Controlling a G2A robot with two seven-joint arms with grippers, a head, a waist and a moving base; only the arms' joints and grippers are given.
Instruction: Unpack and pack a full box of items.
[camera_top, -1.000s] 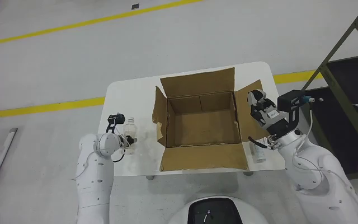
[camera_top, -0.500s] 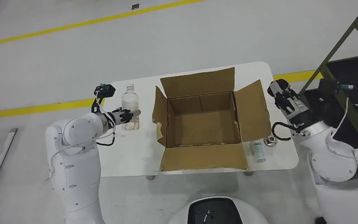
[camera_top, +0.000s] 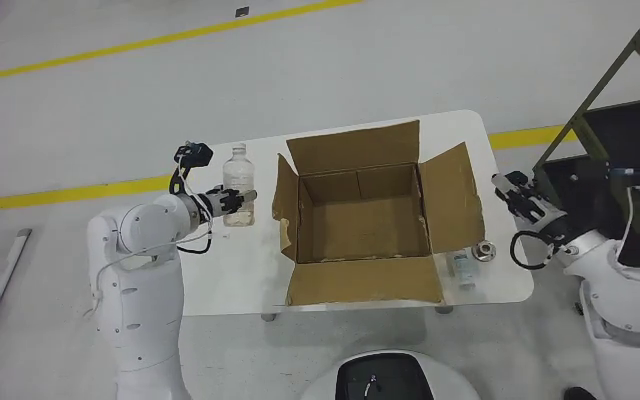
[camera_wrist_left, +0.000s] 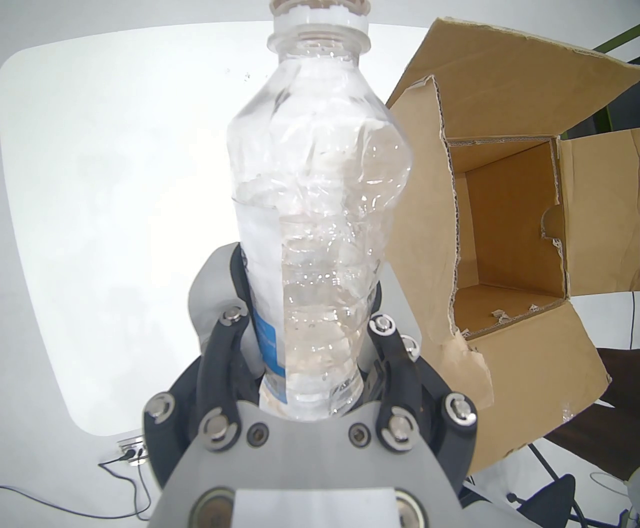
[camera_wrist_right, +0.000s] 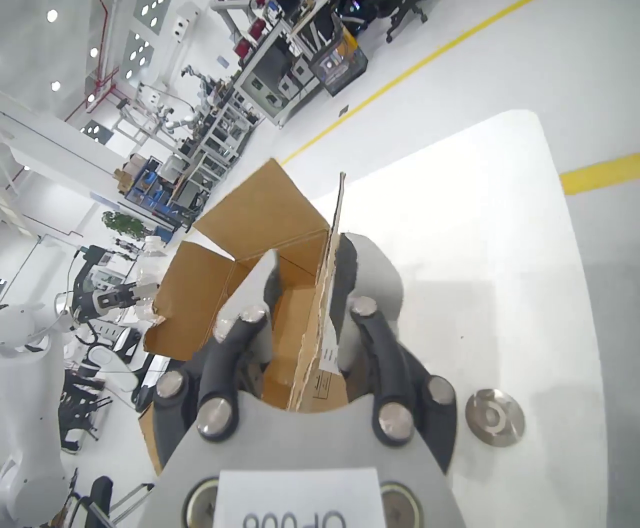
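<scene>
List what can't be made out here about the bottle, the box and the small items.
Base of the bottle: left wrist view, hidden by the left gripper; the bottle is lifted.
Floor of the box: left wrist view, partly behind its side flap.
Small item beside the metal disc: top view, too small to identify.

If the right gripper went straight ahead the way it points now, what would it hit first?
Most likely the box flap nearest it: its edge sits in line between the fingers of the right gripper, though depth is unclear.
</scene>
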